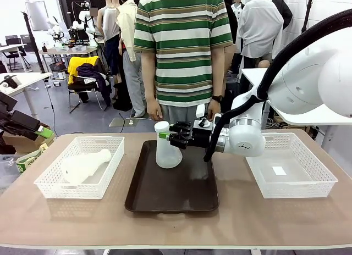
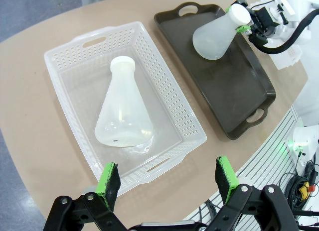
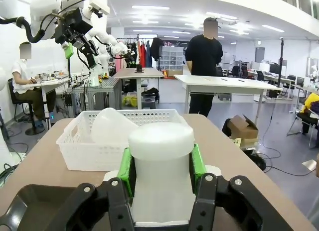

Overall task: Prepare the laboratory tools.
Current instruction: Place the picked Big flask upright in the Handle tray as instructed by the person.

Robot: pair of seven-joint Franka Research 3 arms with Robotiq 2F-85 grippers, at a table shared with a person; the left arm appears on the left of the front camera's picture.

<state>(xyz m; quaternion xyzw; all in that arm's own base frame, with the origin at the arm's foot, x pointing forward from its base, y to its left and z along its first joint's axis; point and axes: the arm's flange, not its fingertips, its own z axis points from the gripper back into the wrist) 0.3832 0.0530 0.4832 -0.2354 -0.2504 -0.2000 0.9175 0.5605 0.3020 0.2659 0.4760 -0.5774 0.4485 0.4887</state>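
A dark brown tray (image 1: 170, 203) is seen at the middle of the table (image 1: 275, 222) and is taken here as the landmark. On the far half of the tray an upright flask (image 1: 165, 153), frosted white and conical, is found, with its wide base at the tray's floor. Whether the base bears on that floor cannot be told. The flask's neck is clamped just under the rim by the right gripper (image 1: 171, 137), which is reached in from the tray's right side. In the right wrist view the green pads (image 3: 125, 171) are pressed against both sides of the neck.

Just left of the tray a white lattice basket (image 1: 55, 183) is set, and a second flask (image 1: 82, 166) is laid on its side inside it. The left gripper (image 2: 167, 180) is held up to the left of that basket, well left of the tray, with its jaws spread wide and nothing between them.

Right of the tray another lattice basket (image 1: 308, 183) is placed. Beyond the tray's far edge a person (image 1: 181, 51) in a striped shirt is stood.
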